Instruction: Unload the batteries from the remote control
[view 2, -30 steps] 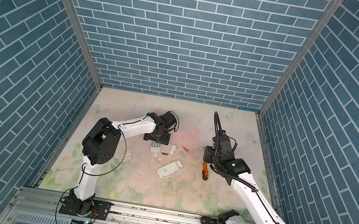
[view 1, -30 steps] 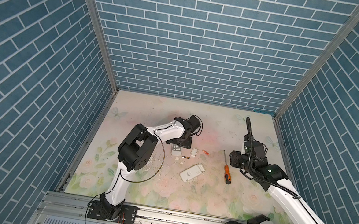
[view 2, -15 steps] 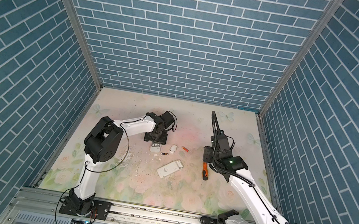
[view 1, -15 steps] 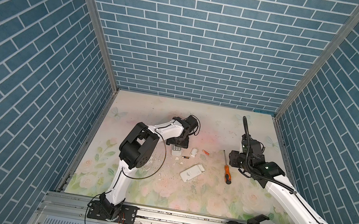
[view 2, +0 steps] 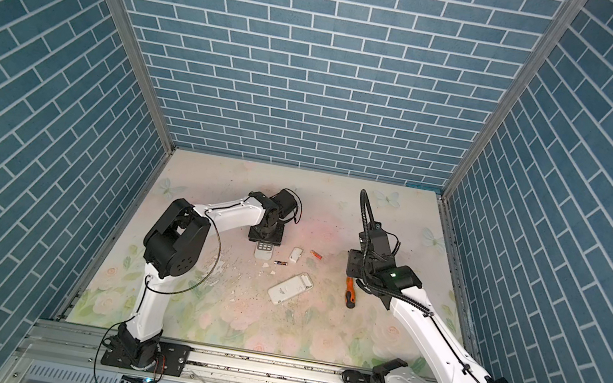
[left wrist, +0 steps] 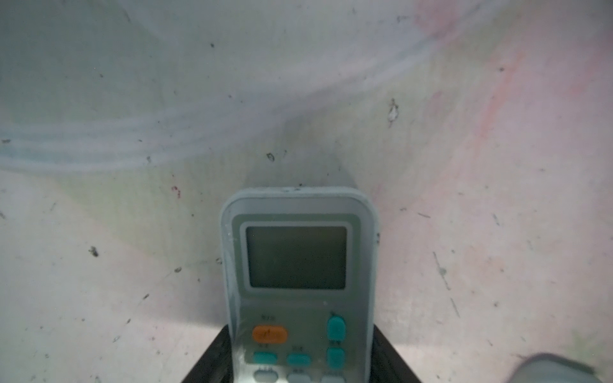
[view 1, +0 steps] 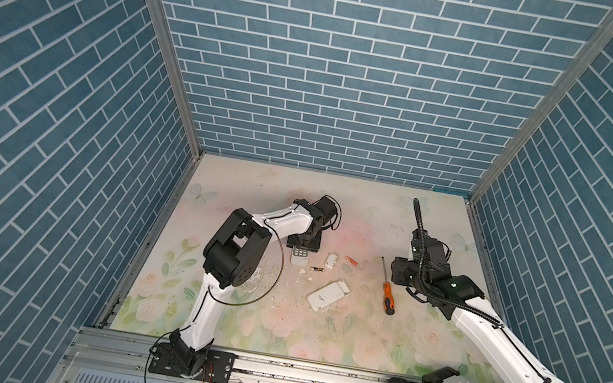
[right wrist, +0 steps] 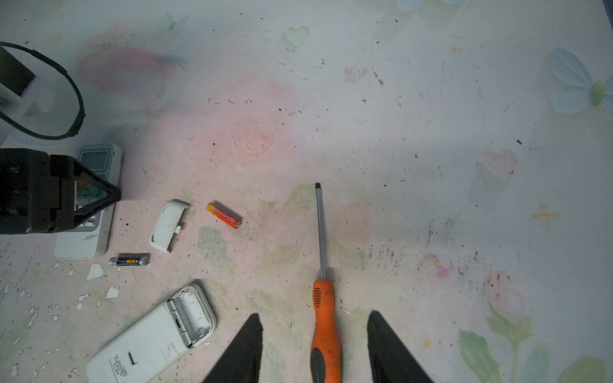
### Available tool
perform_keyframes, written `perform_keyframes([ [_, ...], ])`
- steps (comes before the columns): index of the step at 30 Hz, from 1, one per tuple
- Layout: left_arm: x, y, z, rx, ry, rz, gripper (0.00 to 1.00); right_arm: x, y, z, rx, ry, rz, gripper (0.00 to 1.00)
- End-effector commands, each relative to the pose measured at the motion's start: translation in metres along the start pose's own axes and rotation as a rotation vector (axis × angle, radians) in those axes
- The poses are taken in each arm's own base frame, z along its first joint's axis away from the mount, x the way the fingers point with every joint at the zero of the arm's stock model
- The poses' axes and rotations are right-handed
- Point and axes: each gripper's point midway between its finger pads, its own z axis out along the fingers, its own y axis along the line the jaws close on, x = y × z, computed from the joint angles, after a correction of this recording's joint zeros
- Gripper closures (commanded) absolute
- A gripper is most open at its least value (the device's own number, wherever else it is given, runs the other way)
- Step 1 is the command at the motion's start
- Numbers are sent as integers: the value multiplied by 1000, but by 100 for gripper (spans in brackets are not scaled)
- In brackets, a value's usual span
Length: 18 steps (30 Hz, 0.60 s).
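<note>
Blue brick-pattern walls (view 1: 336, 79) enclose a scuffed floral mat (view 1: 396, 224) where two robot arms are emptying remote controls of their batteries. The left gripper (left wrist: 300, 333) has its fingers (left wrist: 212, 361) set against both long sides of a grey remote (left wrist: 298, 258), which lies screen and buttons up, its battery bay presumably underneath. The right gripper (right wrist: 314, 314) hangs with fingers spread, holding nothing, above the handle of an orange-and-black screwdriver (right wrist: 326, 318). A white remote (right wrist: 146, 345) lies face down with its bay open and empty. A white cover (right wrist: 167, 225) sits near it, with an orange battery (right wrist: 224, 215) between cover and screwdriver and a dark battery (right wrist: 130, 260) loose just beside the grey remote. The step in hand appears to be taking hold of the grey remote. The next move would call for lifting and turning it over without the smooth casing slipping, so the back cover can be reached. Printing on the white remote, the dark battery's yellow label and the button captions are too small or blurred to read.
</note>
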Motion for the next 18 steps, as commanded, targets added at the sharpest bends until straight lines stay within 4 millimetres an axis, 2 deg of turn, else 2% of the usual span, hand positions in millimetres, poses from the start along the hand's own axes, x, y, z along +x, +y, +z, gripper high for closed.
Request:
perform_keyframes([
  [1,12,13,1,-8,42,-13,65,-20,11,-4,-37,-38,-5,49],
  [10,-4,17,-37,132,-50,-107,65,-25,42,10,-181,-6,0,56],
  [15,-12,12,-58,275,-105,-190,65,-24,71,19,-313,13,31,62],
  [18,-22,2,-78,407,-164,-248,66,-28,93,25,-385,3,52,63],
])
